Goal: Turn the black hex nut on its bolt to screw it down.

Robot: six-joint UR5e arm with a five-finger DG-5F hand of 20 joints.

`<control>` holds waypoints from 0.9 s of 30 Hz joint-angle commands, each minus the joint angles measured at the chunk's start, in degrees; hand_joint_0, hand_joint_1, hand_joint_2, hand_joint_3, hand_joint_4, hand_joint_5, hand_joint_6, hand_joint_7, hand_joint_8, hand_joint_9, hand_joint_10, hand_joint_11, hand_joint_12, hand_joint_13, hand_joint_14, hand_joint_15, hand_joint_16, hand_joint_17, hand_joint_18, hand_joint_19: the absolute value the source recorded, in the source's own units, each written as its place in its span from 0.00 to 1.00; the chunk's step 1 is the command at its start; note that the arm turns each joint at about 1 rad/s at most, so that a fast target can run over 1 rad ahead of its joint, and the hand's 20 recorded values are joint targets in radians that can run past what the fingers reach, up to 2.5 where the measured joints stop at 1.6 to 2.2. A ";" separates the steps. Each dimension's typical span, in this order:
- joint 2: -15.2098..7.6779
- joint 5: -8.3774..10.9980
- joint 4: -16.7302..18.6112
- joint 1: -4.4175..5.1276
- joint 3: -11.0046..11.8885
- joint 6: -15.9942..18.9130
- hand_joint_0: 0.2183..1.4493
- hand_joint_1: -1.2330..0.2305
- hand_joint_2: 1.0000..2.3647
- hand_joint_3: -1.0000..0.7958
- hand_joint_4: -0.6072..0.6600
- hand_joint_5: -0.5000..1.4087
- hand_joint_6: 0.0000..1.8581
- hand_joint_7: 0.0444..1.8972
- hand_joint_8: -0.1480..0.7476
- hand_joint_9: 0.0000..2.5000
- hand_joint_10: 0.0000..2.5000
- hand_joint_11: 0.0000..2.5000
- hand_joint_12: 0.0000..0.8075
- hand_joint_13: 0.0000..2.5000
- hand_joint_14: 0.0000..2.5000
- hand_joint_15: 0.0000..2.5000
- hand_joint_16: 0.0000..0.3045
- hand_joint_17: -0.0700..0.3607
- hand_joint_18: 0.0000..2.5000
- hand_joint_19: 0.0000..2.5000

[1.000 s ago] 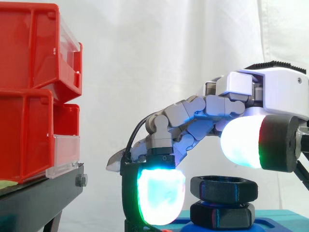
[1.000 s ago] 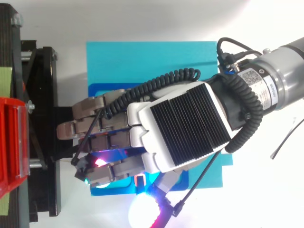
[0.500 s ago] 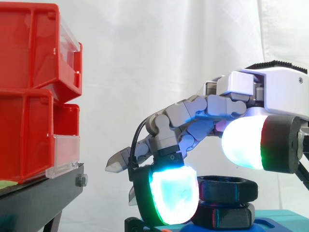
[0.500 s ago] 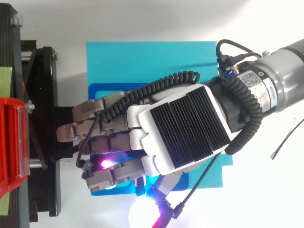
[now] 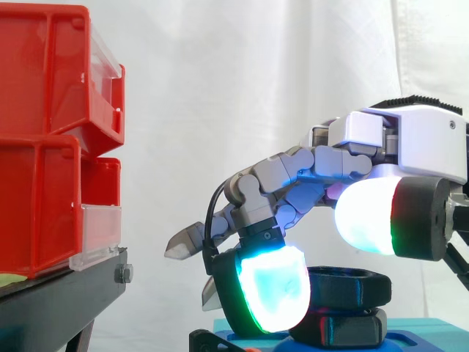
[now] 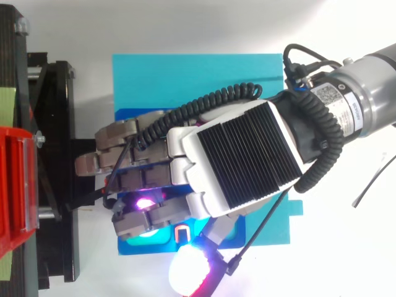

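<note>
Cyan fingertip pad (image 5: 272,287) swung right vs a second ago, now pressed on left flank of black hex nut (image 5: 352,286). Robot hand (image 6: 241,161) curled round nut from above, thumb pad (image 5: 366,214) just clear, looks set up for turning sweep. Nut sits on blue base (image 6: 185,80).

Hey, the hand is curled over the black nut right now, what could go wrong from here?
1. The hand seems to bear on the black hex nut with a curled finger's cyan pad at its side, while the white pad hangs above it; so one-sided a push may slip off rather than turn it.
2. Other fingers reach toward the black stand; a wide sweep might strike it.
</note>
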 commanded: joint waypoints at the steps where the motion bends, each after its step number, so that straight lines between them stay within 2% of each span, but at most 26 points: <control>1: 0.00 -0.39 0.16 -0.43 0.00 0.00 0.22 0.72 0.00 0.28 0.61 0.26 0.27 0.77 0.50 0.35 0.00 0.06 0.42 0.21 0.00 0.00 0.17 0.44 0.15 0.20; 4: 0.00 -0.65 0.16 -0.69 0.00 0.00 0.22 0.72 0.00 0.28 0.61 0.26 0.27 0.78 0.50 0.35 0.00 0.06 0.42 0.21 0.00 0.00 0.17 0.44 0.15 0.20; 5: 0.00 -1.09 0.34 -1.13 0.00 0.00 0.22 0.72 0.00 0.28 0.61 0.26 0.27 0.78 0.50 0.35 0.00 0.06 0.42 0.21 0.00 0.00 0.17 0.44 0.15 0.20; 19: -0.09 -4.52 0.95 -3.95 0.00 0.00 0.22 0.72 0.00 0.28 0.61 0.26 0.27 0.77 0.50 0.36 0.00 0.06 0.42 0.21 0.00 0.00 0.17 0.44 0.15 0.20; 20: 0.00 -5.04 0.95 -4.47 0.00 0.00 0.22 0.72 0.00 0.28 0.61 0.26 0.27 0.77 0.50 0.36 0.00 0.06 0.42 0.21 0.00 0.00 0.17 0.44 0.15 0.20; 23: -0.09 -5.57 1.04 -5.00 -0.09 0.00 0.22 0.72 0.00 0.28 0.61 0.26 0.27 0.76 0.49 0.36 0.00 0.06 0.42 0.21 0.00 0.00 0.17 0.44 0.15 0.20; 26: 0.00 -7.24 1.04 -6.32 -0.09 0.00 0.22 0.72 0.00 0.28 0.61 0.26 0.27 0.76 0.50 0.36 0.00 0.06 0.42 0.21 0.00 0.00 0.17 0.44 0.15 0.20; 27: 0.00 -7.59 0.95 -6.49 -0.09 0.00 0.22 0.72 0.00 0.28 0.61 0.26 0.27 0.76 0.49 0.36 0.00 0.06 0.42 0.21 0.00 0.00 0.17 0.44 0.15 0.20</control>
